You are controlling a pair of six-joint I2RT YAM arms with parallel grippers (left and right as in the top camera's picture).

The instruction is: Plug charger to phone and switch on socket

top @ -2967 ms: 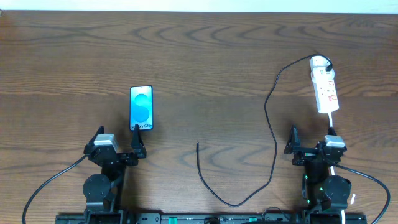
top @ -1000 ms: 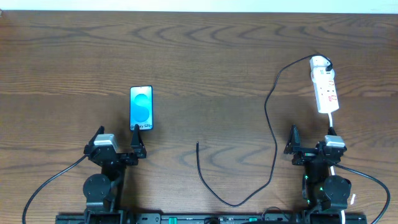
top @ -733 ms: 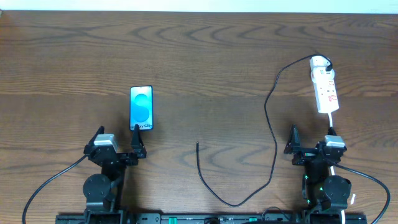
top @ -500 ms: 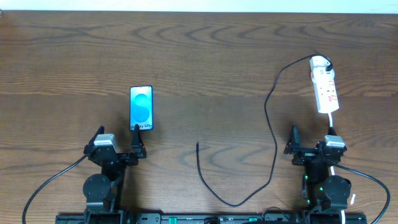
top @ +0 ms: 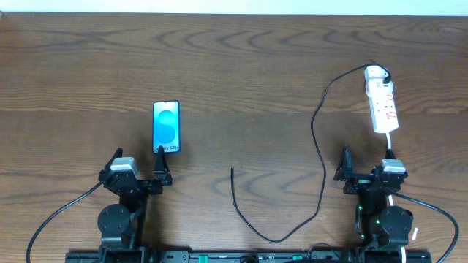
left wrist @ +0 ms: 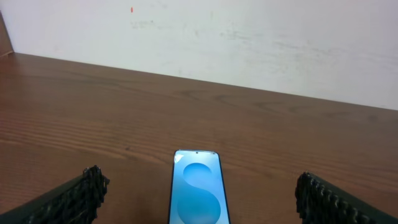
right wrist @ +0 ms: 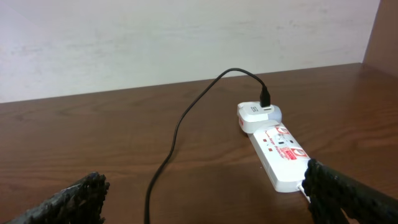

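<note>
The charger (top: 274, 239) lies loose on the table (top: 241, 66). It runs from the white adapter (top: 375, 73) at the far end of the socket (top: 382, 102), down past your right arm and into a wide loop. Its plug tip (top: 232, 170) rests flat on the wood between the two arms. That tip is your first risk: it is thin and sits flush with the surface, so a pinch can close on nothing or flick it aside. If you catch it tilted, it probably won't enter the port.

The phone (top: 166, 126) lies screen up just beyond the left gripper (top: 140, 158), with its labelled end nearest that gripper and well apart from the tip. It looks light and nothing braces it, so it will likely slide away as you push the plug in unless one arm steadies it.

Carrying the tip toward the phone uses up the loop's slack. If you pull too far, the cable may drag the socket or loosen the adapter.

The socket lies just beyond the right gripper (top: 367, 158). Its switch is too small to pick out here, so a press could miss it or push the strip away. Its white cord runs close by that arm and could snag.

Both grippers have their jaws spread wide and hold nothing.
</note>
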